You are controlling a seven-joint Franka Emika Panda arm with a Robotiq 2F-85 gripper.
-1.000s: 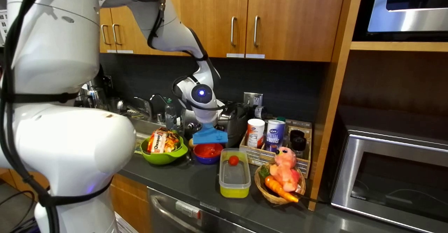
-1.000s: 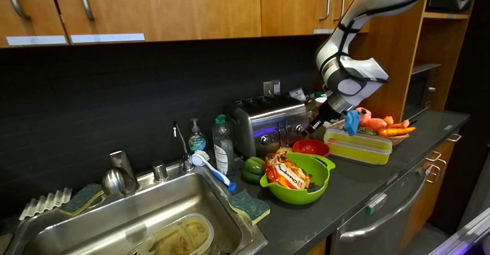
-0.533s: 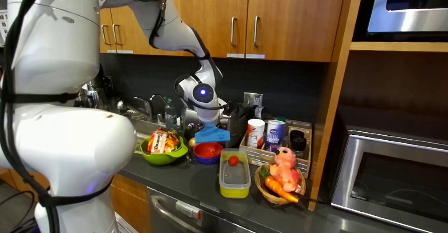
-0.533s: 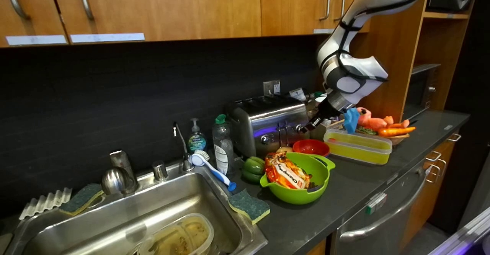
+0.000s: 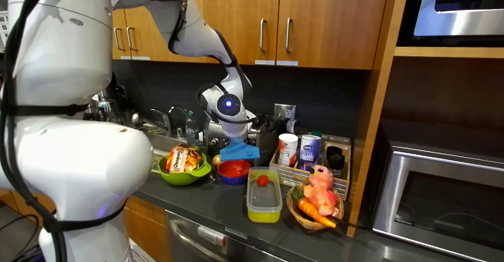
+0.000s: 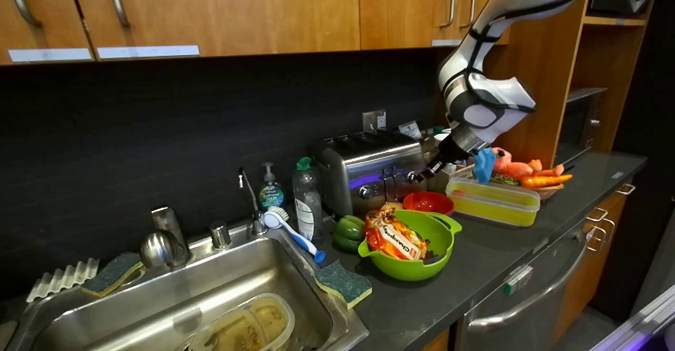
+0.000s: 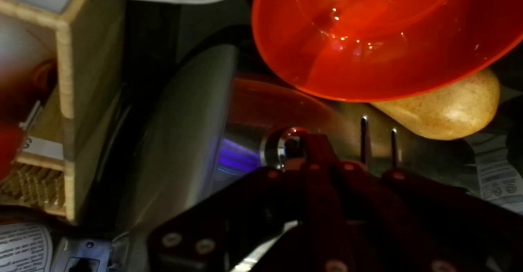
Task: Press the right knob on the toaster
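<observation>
The silver toaster [image 6: 382, 161] stands on the counter against the back wall in an exterior view. It is partly hidden behind my wrist in an exterior view [image 5: 213, 134] and fills the middle of the wrist view [image 7: 179, 121]. Its right knob [image 6: 412, 177] is round and shiny; in the wrist view the knob [image 7: 282, 147] is partly covered by my fingertips. My gripper [image 6: 421, 178] is shut and empty, its tips pointing down at the knob's edge. In the wrist view the gripper [image 7: 308, 153] overlaps the knob; I cannot tell whether it touches.
A red bowl [image 6: 428, 202] sits just below the gripper, with a potato-like item [image 7: 449, 108] beside it. A clear-yellow container [image 6: 493, 203], a green bowl [image 6: 411, 273] and a wooden box [image 7: 94, 80] stand near. A blue piece [image 5: 239, 152] sits on my wrist.
My gripper has risen slightly, and in an exterior view the wrist has shifted a little to the right. Over the last half second it has hardly moved.
</observation>
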